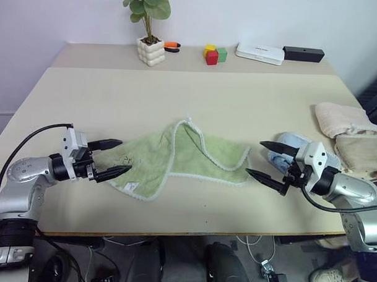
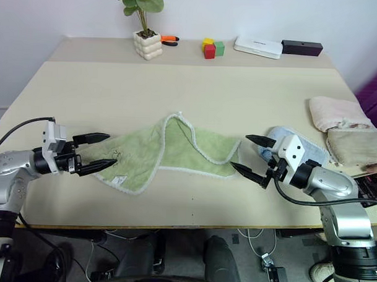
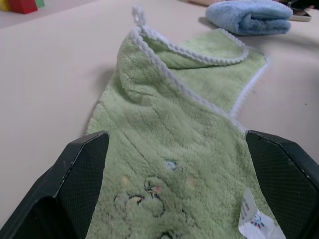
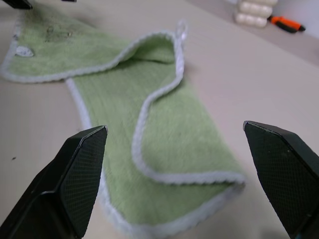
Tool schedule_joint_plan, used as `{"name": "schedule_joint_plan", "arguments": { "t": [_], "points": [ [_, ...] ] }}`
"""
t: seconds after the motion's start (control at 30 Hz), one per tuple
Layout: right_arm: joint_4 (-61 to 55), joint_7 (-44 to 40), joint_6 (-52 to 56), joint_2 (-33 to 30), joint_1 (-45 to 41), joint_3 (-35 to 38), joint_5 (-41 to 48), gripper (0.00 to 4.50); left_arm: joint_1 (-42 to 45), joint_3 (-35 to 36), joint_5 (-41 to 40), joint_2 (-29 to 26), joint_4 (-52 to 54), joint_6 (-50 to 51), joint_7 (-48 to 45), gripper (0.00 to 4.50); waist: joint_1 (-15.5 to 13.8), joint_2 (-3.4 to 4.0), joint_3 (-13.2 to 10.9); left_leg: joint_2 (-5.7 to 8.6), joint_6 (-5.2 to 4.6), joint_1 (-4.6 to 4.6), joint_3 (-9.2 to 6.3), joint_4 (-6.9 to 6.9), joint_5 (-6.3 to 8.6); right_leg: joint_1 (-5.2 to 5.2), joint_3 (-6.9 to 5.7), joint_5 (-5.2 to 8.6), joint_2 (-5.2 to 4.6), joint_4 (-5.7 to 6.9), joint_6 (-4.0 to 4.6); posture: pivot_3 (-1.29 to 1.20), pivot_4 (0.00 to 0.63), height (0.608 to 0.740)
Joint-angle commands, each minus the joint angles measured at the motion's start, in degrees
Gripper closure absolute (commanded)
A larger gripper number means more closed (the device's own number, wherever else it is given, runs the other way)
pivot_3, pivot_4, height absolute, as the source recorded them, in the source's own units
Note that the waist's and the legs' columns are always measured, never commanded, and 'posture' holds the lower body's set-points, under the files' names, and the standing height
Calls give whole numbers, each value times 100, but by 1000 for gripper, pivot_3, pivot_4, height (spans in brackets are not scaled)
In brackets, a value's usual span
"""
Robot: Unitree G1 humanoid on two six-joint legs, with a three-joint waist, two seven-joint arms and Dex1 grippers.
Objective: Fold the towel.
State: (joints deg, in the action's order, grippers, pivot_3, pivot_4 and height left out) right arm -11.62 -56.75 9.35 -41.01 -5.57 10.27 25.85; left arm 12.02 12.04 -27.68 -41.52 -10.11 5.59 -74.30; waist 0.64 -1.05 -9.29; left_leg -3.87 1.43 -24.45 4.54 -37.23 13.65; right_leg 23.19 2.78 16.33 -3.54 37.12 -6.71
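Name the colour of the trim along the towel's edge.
White, a scalloped stitched trim around the light green towel; the left wrist view shows it best.

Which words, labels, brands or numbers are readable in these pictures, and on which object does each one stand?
No text can be read.
Tag on the towel: a small blue mark, no letters legible.
Embroidery on the towel: a picture, no words.
White box at the back: printing too small to read.

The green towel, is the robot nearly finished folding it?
Not yet. The green towel lies bunched on the table, one part flopped over itself, not a neat fold. Right now the left gripper sits open at one end and the right gripper open at the other, holding nothing. Still left: grab it, fold it properly and flatten it.
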Motion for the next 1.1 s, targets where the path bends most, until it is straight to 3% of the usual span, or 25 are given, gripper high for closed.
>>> {"name": "schedule_joint_plan", "arguments": {
  "t": [0.03,0.33,0.63,0.9,1.1],
  "points": [
    [-82,-29,-83,-47,-196,21,5,32,-23,-4,-76,23,240,-49,-18,0,-2,0,0,0,0,0,0,0,0,0,0,0,0,0,0,0,150,735],
    [-75,32,-100,185,-344,-178,-32,32,-225,11,-299,-169,737,356,-356,0,1,0,0,0,0,0,-2,0,0,-1,0,0,1,0,0,0,150,735],
    [193,-24,-219,548,-866,-685,-173,32,-1045,56,-517,-929,1524,512,-1271,0,23,1,-1,-4,0,1,0,8,0,5,0,9,1,0,16,0,150,735],
    [321,33,-424,823,-1008,-872,-274,32,-1101,-658,423,-592,1711,-654,-989,0,-18,1,-1,3,0,-1,2,-1,0,-3,0,11,-7,-4,21,0,150,735],
    [-11,273,-352,986,-868,-965,-298,32,-758,-1097,1241,-275,1030,-1568,-480,0,-7,2,0,-2,0,1,0,3,0,4,0,10,1,3,19,0,150,735]
  ]
}}
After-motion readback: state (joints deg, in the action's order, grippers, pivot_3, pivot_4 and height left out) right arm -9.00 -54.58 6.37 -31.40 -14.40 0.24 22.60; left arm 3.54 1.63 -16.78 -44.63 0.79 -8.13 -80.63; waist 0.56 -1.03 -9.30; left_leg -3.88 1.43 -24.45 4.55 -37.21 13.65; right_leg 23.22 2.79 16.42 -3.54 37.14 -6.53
